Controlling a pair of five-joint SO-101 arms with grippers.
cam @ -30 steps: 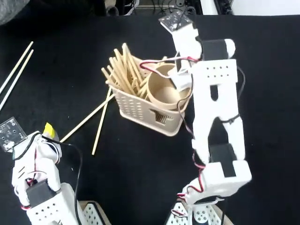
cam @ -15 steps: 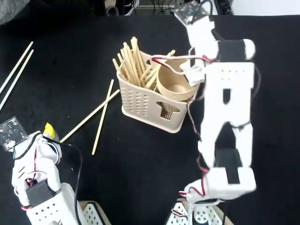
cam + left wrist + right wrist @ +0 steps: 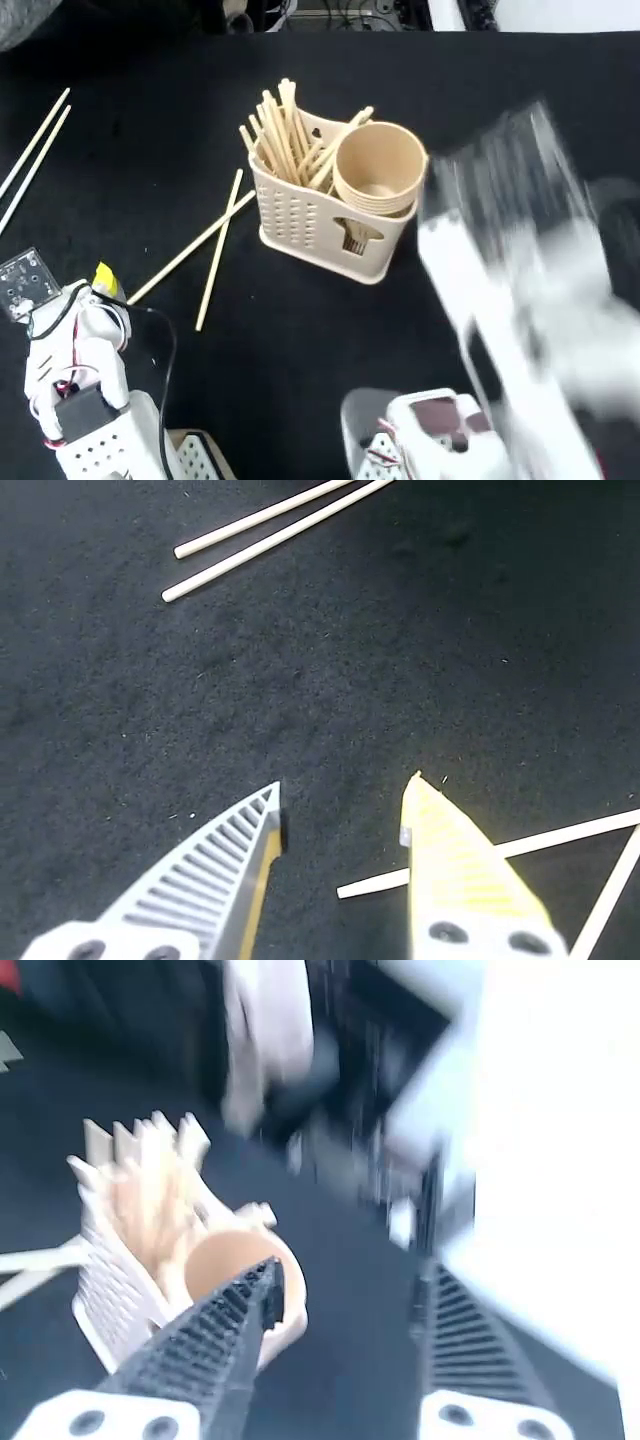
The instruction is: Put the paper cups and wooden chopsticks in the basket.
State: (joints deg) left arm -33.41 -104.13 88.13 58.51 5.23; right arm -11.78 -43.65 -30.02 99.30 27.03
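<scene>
Right arm [image 3: 520,300]: a second ago it hangs over the basket at the cups; now it swings off to the near right, a blur, well apart from the basket.
Worktop [image 3: 300,380]: black, carries everything.
Basket [image 3: 310,225]: shifted rightward a second ago, settled since; upright, centre far.
Paper cups [image 3: 380,170]: nested stack, mouth up, in the basket's right compartment. Cup part of the task looks done.
Bundled chopsticks [image 3: 285,135]: standing in the left compartment.
Loose chopsticks [image 3: 215,250]: a pair on the worktop just left of the basket, another pair [image 3: 35,150] at the far left edge. Not yet collected; likely the remaining work.
Right gripper [image 3: 350,1268]: jaws spread wide, nothing between them, touching nothing.
Left gripper [image 3: 345,782]: jaws spread, empty, low over the worktop at near left; one chopstick end [image 3: 370,885] lies just beside the yellow jaw.
</scene>
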